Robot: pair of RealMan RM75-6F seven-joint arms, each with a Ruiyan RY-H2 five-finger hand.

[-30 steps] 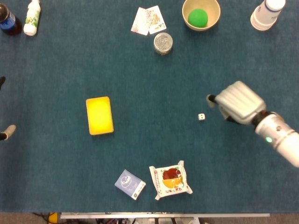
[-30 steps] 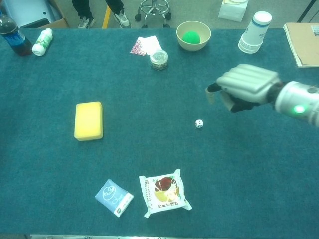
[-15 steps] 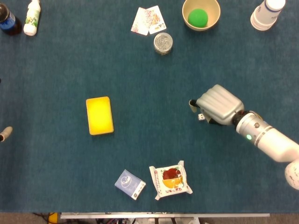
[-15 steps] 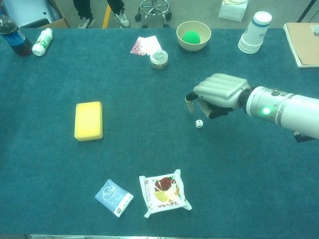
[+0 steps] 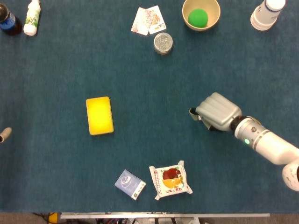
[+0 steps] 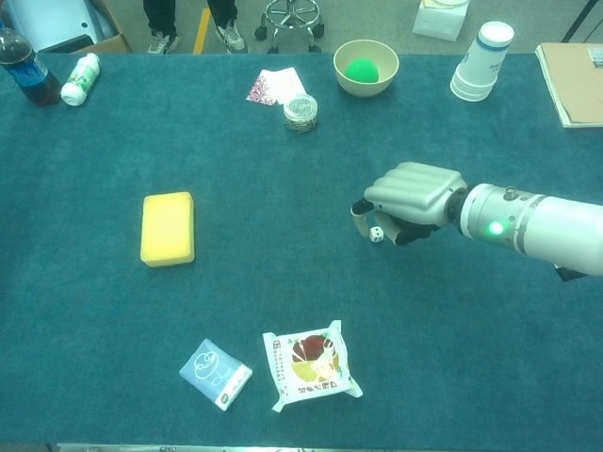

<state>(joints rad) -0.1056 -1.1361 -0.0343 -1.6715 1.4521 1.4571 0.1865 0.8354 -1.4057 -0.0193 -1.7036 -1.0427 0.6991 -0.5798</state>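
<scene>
Right hand [image 6: 407, 200], fingers curled down over the small white die [image 6: 376, 234] on the blue table [image 6: 283, 179], thumb just right of it; firm hold or only touch, cannot tell. Left hand [image 5: 4, 135] barely seen at far left edge. Further left, yellow sponge [image 6: 168, 228]; nearer, snack packet [image 6: 312, 363].

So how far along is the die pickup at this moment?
Done: the right hand is down at the die, fingers curled over it, thumb beside it. In hand: the closing; in the chest view the die sits on the table between thumb and fingers, and contact cannot be told. Left: the grip and lift. The left hand only shows at the head view's edge.
</scene>
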